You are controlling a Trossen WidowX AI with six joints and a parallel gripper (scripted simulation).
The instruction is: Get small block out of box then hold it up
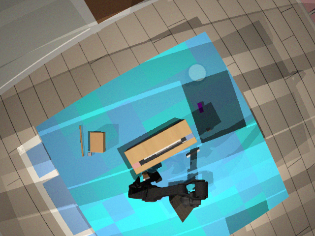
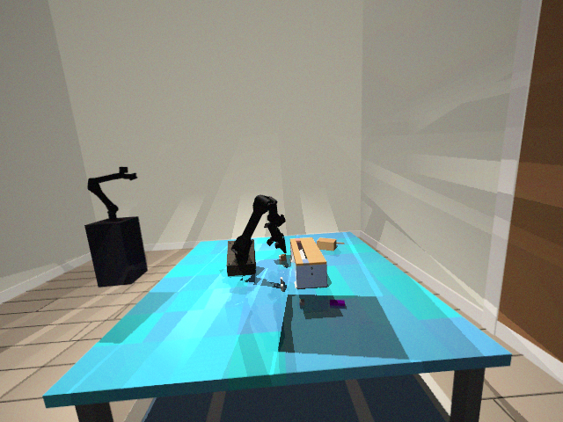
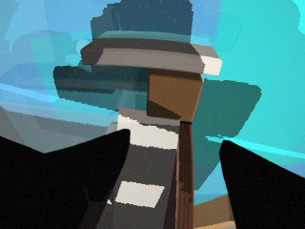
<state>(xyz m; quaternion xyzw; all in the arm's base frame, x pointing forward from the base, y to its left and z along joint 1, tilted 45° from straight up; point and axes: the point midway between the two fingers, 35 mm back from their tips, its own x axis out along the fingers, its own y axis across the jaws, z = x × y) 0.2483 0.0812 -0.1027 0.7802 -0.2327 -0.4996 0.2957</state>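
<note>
The wooden box (image 1: 157,144) (image 2: 310,251) (image 3: 186,167) stands upright with a long slot in its top. A small orange-brown block (image 1: 145,175) (image 2: 282,257) (image 3: 173,95) is outside the box, on the table near the box's left front corner in the top view. A pale bar (image 3: 143,58) lies right beside the block, on its far side in the wrist view. My gripper (image 2: 282,249) (image 3: 176,142) is open, above and close to the block, with nothing between its fingers. The block shows ahead of the gap between the fingertips. The arm partly hides this spot in the top view.
A second pale bar (image 1: 192,152) (image 2: 282,284) lies before the box's other end. Beyond are a purple block (image 1: 200,107) (image 2: 337,303) and a small cube (image 1: 208,129) (image 2: 302,301). A larger wooden block (image 1: 97,142) (image 2: 326,243) and a thin stick (image 1: 81,140) stand left.
</note>
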